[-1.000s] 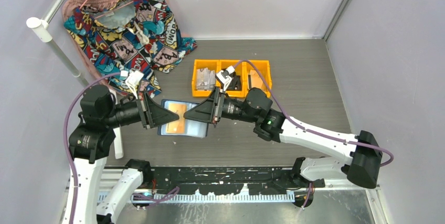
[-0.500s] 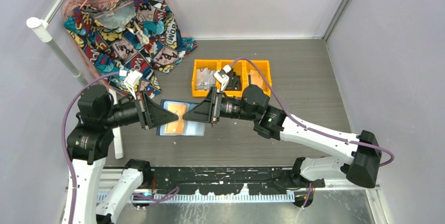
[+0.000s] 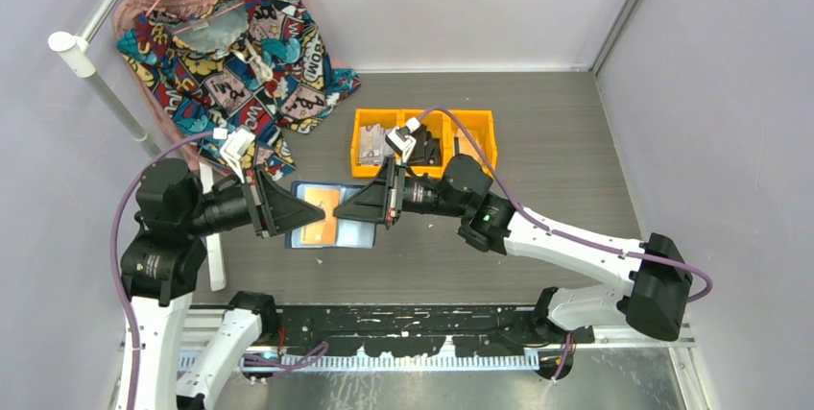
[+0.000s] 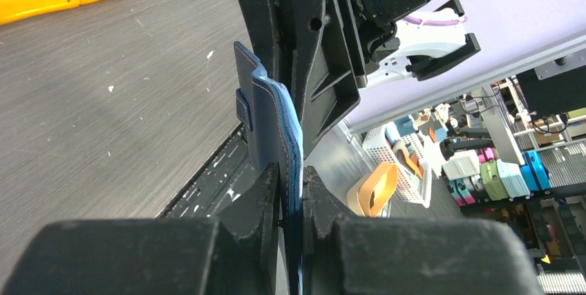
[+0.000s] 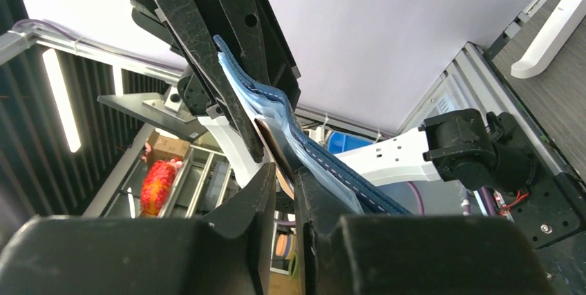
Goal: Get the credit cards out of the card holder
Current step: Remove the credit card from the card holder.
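Note:
The navy card holder [image 3: 357,233] hangs open in the air between my two grippers, its lighter blue inside up. Tan credit cards [image 3: 320,233] sit in its pockets. My left gripper [image 3: 320,210] is shut on the card holder's edge, which shows edge-on in the left wrist view [image 4: 275,122] between the jaws [image 4: 291,191]. My right gripper [image 3: 339,210] faces it from the right. In the right wrist view the right gripper [image 5: 282,184] is shut on the thin tan edge of a credit card [image 5: 271,144], with the card holder's blue flap [image 5: 325,164] beside the right finger.
Three joined yellow bins [image 3: 477,118] with black items and a grey papery stack stand behind the grippers. A colourful comic-print garment [image 3: 240,55] on a hanger lies at the back left by a white rail [image 3: 96,74]. Walls close in the table at the back and right.
Both arms have shifted slightly left together, the card holder still held between them. The left grip looks unchanged; the right gripper has closed further.

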